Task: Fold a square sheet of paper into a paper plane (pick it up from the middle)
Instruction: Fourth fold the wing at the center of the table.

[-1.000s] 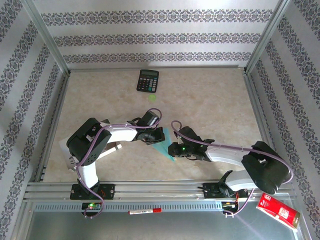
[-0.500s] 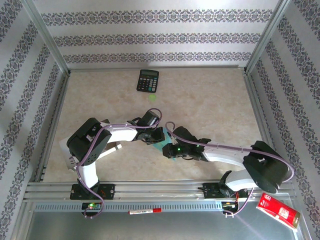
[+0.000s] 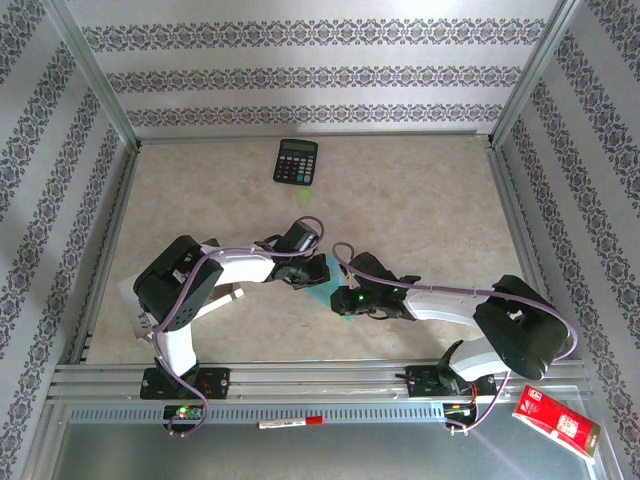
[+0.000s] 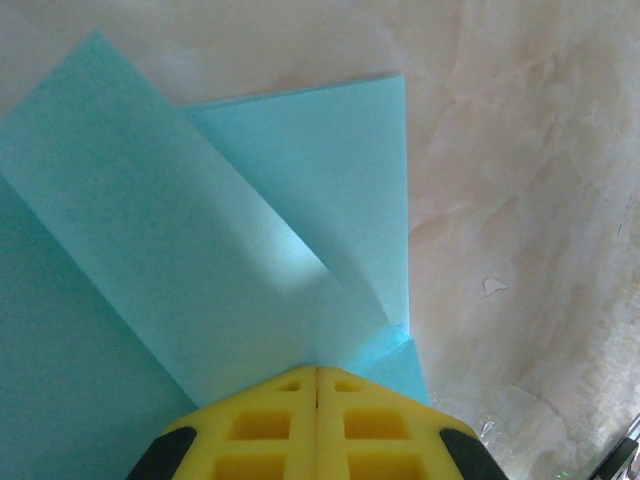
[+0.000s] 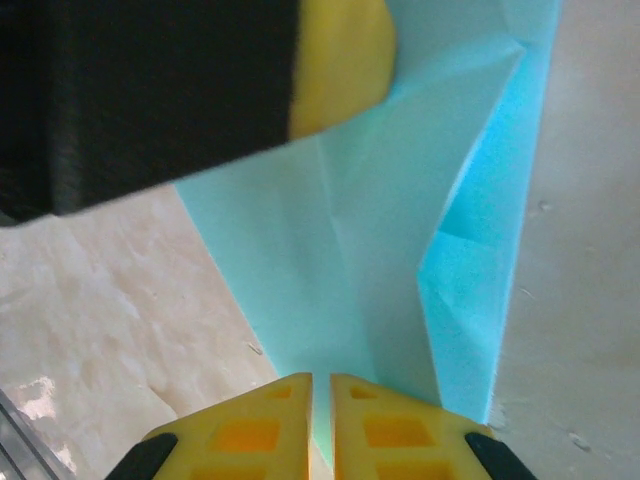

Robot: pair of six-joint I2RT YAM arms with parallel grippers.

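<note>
I see left pincer (image 4: pixel 318 371) closed tight, paper (image 4: pixel 230 230) just ahead | right pincer (image 5: pixel 321 379) narrow, just over paper's edge.

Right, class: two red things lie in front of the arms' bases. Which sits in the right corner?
The red box, a flat carton lying askew at the far right. The slim red pen lies well left of it, towards the middle.

The square sheet of paper (image 4: pixel 250 230) is thin, matt cyan paper (softly creased). The bench (image 4: pixel 520 200) looks smooth, faintly glossy, marbled beige. The left end effector (image 4: pixel 317 372) has moulded matt yellow plastic fingers (image 4: pixel 270 430). At six o'clock runs a brushed-metal rail (image 3: pixel 320 375).
</note>
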